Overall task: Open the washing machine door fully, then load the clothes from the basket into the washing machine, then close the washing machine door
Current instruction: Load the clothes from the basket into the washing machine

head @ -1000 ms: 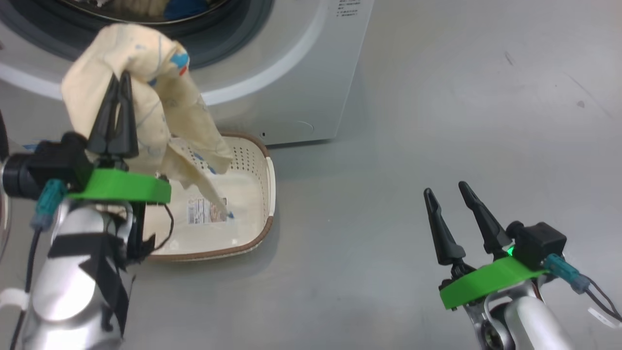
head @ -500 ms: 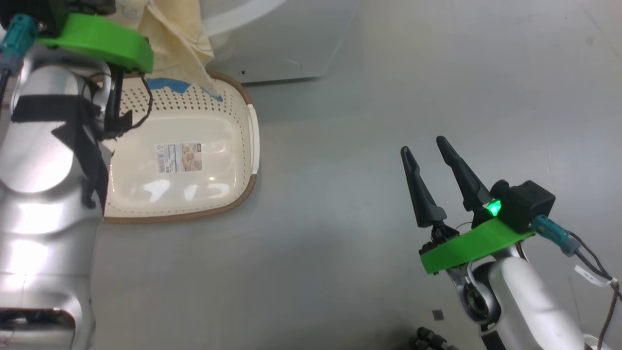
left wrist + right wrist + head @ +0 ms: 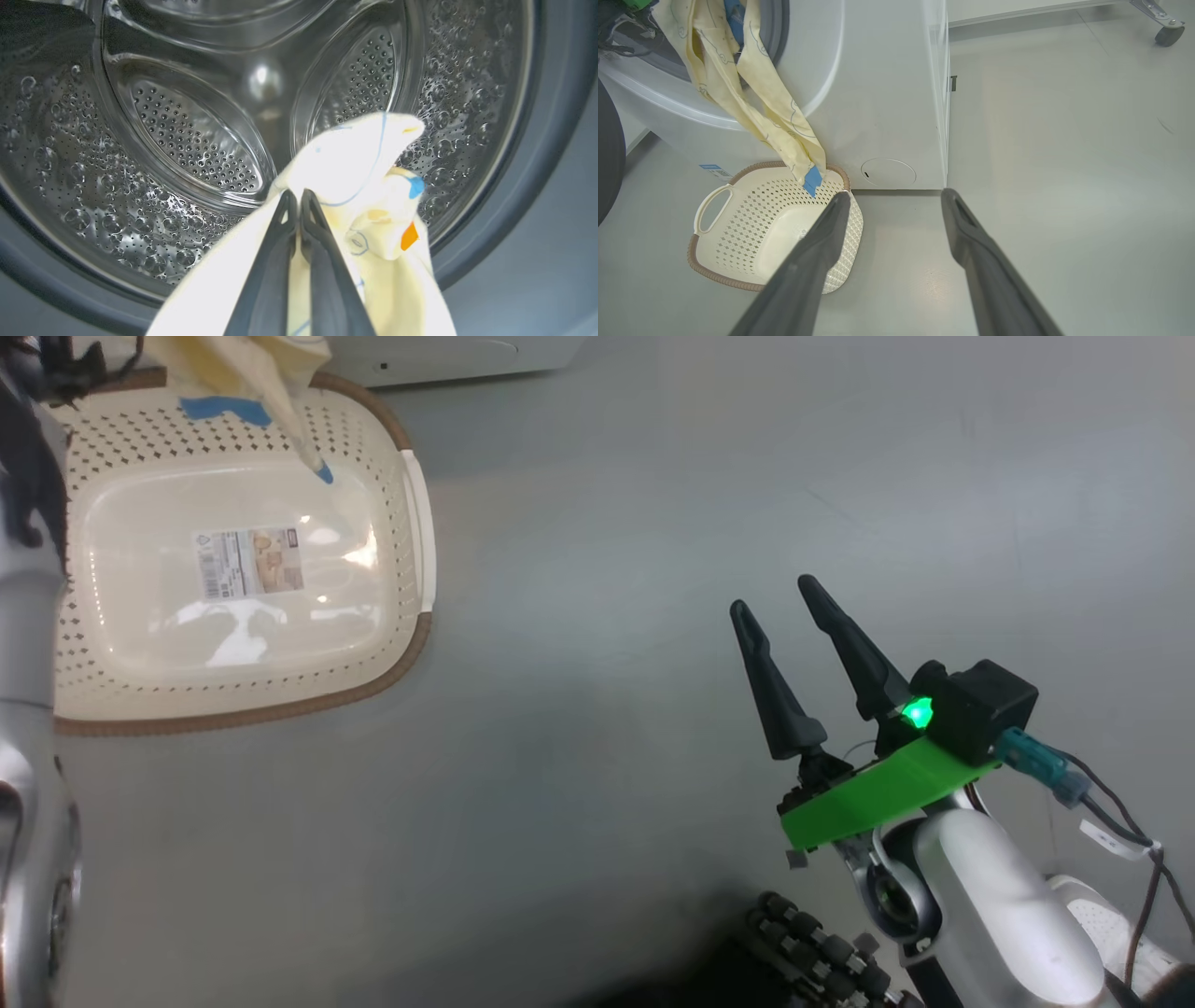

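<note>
Left wrist view: looks straight into perforated steel drum (image 3: pixel 187 130) of washing machine (image 3: pixel 887 93), grey gasket (image 3: pixel 556 140) ringing the opening; left gripper (image 3: pixel 299 193) clenched on cream garment (image 3: pixel 355 158) at the mouth. Right wrist view: garment's long axis running down the machine's front, blue-patched end dangling over cream basket (image 3: pixel 733 247) on floor (image 3: pixel 1064 186) just before the machine's base. Head view: right gripper (image 3: pixel 771 595) spread wide, released, well off to the machine's side.

Lab-like test space: bare grey floor (image 3: pixel 1064 163), washing machine (image 3: pixel 887 93), trolley caster (image 3: pixel 1167 35)
</note>
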